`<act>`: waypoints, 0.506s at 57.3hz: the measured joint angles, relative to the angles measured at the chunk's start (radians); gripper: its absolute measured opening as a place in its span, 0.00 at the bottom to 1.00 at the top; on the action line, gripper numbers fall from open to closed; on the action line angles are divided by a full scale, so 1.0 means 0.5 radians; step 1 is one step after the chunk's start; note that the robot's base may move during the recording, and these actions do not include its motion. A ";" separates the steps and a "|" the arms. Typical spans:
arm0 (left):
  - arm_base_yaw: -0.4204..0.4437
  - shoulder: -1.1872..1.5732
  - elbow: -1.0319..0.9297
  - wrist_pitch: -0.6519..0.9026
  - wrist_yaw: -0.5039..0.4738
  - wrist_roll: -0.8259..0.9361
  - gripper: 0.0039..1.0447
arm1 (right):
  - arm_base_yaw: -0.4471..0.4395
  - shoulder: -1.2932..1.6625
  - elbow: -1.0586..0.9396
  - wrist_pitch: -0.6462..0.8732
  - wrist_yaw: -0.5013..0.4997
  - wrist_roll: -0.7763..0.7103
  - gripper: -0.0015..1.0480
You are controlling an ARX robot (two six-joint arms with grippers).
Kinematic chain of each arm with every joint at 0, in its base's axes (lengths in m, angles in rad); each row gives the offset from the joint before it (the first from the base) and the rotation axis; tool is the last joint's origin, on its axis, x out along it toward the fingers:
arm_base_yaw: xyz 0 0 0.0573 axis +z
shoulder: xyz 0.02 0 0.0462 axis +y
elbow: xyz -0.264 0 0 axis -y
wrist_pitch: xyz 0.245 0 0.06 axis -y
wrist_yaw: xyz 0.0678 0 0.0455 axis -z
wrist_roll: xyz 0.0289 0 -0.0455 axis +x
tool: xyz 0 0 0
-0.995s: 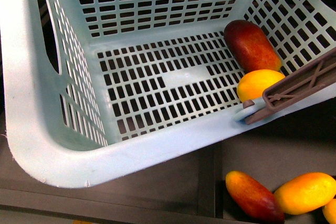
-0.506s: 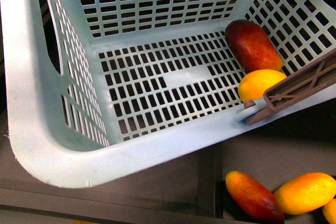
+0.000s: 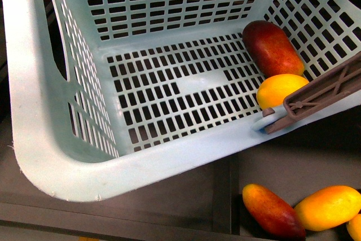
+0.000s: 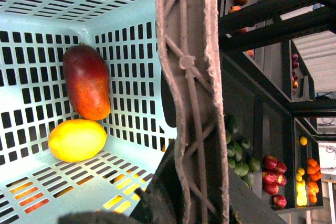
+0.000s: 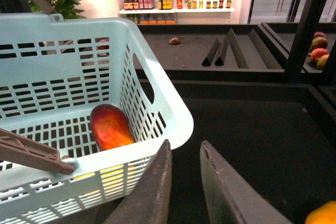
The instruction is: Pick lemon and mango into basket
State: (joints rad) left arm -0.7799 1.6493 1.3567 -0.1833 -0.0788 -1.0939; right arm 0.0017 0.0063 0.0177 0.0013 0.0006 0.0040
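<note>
The light teal basket [image 3: 67, 139] fills most of the front view. Inside it, against the right wall, lie the dark red mango [image 3: 272, 47] and, just in front of it, the yellow lemon [image 3: 279, 90]. The left wrist view shows the same mango [image 4: 86, 82] and lemon [image 4: 77, 139] on the slotted floor. My left gripper [image 4: 173, 203] is shut on the basket's brown swing handle [image 4: 191, 77]. My right gripper [image 5: 185, 150] is open and empty, its fingers just outside the basket's corner [image 5: 178, 124]. The mango [image 5: 111, 127] shows through the basket from there.
Below the basket, a dark shelf bin holds a red-and-orange mango [image 3: 272, 210] and a yellow mango [image 3: 327, 207]. Black shelf frames and bins of other fruit [image 4: 273, 174] stand beside the basket. Dark, mostly empty bins [image 5: 252, 145] lie under the right gripper.
The basket has shifted slightly to the right in the front view. The mango and lemon moved with it. The fruit in the bin below has not moved.
</note>
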 joint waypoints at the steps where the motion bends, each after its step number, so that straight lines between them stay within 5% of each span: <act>1: 0.000 0.000 0.000 0.000 0.001 -0.001 0.06 | 0.000 0.000 0.000 0.000 -0.001 0.000 0.26; 25: 0.000 0.000 0.000 0.000 0.002 0.000 0.06 | 0.000 0.000 0.000 0.000 -0.001 0.000 0.91; 29: 0.000 0.000 0.000 0.000 0.002 -0.001 0.06 | 0.000 0.000 0.000 0.000 0.000 0.000 0.92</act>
State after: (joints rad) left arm -0.7799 1.6493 1.3567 -0.1833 -0.0776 -1.0943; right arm 0.0017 0.0063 0.0177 0.0013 0.0006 0.0040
